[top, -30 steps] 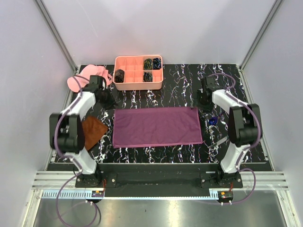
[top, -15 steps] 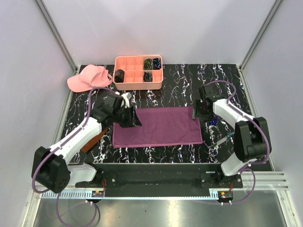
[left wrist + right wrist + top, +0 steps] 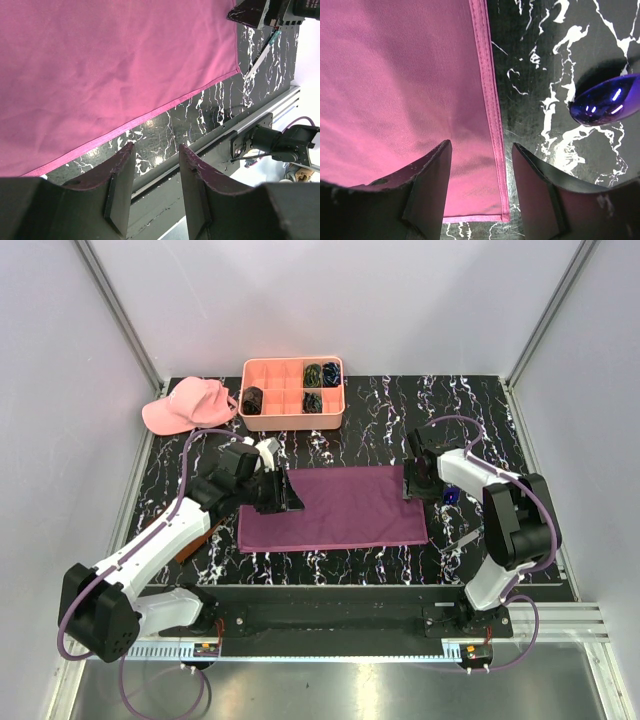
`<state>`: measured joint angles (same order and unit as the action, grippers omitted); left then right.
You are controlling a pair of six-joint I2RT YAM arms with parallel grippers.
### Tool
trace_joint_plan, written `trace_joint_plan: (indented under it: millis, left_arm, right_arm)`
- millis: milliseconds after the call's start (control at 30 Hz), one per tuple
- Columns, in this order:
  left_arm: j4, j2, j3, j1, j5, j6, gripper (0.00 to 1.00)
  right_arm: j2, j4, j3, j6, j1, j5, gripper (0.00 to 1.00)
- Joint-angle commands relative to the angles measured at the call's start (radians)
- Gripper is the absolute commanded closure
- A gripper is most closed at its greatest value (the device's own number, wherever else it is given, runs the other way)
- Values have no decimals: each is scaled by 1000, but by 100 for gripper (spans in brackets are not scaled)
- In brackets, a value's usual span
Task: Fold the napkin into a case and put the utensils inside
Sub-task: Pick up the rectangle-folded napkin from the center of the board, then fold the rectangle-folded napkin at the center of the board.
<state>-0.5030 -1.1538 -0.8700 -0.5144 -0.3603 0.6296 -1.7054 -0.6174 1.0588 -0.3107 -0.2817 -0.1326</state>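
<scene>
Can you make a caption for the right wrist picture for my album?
The right gripper, jaws open, straddles the napkin hem near a shiny blue utensil tip.

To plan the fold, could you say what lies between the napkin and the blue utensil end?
Bare marbled table separates napkin and utensil, per right wrist view.

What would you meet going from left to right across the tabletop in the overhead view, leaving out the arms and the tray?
pink cap → napkin → blue-ended utensil
</scene>
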Motion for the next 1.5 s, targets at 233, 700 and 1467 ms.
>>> trace_joint_plan:
  millis: [233,700,1467]
  left_arm:
    - [52,6,-7,-9,-51,30,57]
    - [49,37,-9,-9,-77,36,57]
    - [110,-181,-61,42,33,55,59]
  right_arm:
    - [-36,44,3,-10,-5,-10,41]
    - [-112,74,-19,-59,-4,129,56]
    - [240,-16,-25,-11,50,-67,100]
